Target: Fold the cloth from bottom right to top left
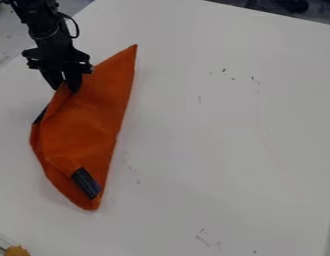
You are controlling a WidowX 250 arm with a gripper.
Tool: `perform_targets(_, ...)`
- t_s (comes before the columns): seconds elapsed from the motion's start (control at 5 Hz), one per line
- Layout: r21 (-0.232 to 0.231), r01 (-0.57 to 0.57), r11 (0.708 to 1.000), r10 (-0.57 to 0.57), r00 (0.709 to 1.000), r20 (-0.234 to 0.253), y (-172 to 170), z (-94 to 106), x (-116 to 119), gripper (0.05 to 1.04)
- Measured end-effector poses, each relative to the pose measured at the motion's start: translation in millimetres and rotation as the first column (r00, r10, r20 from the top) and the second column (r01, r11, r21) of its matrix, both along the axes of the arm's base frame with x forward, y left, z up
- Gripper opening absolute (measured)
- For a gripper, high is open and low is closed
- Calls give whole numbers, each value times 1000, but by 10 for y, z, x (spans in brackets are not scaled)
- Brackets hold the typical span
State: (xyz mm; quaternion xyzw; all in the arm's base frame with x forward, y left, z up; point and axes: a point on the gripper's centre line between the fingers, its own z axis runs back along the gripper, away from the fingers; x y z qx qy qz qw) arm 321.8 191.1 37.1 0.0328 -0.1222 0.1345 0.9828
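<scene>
"Right, to the pincer (66,89) first: it's low at the cloth's upper left edge, tips against the orange fabric. Clenched on it, or letting go?"

"Can't call that one! The contact's there, but whether it's gripping or released, I cannot tell."

"Then the cloth (87,120) itself: a long, narrow shape on the left part of the white surface (228,125), running from a sharp point up top to a blunter end below."

"And that reads to me as a fold largely made! The long right-hand side looks like the crease, with the layers lying over towards the upper left."

"Tidy, though? A dark patch (86,183) shows near the lower end, another dark bit pokes out at the left edge, and the layers look uneven there."

"Loose, I'd say, but the diagonal's basically in. What's left is small: let go if it's gripping, then lift clear."

"The risk?"

"Snagging the top layer on the way up and pulling that upper left edge open again."
</scene>
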Motion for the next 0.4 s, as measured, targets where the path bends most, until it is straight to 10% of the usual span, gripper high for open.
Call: perform_targets(0.4, 104, 11, 995, -6, 999, -47, 145, 187, -59, 1011)
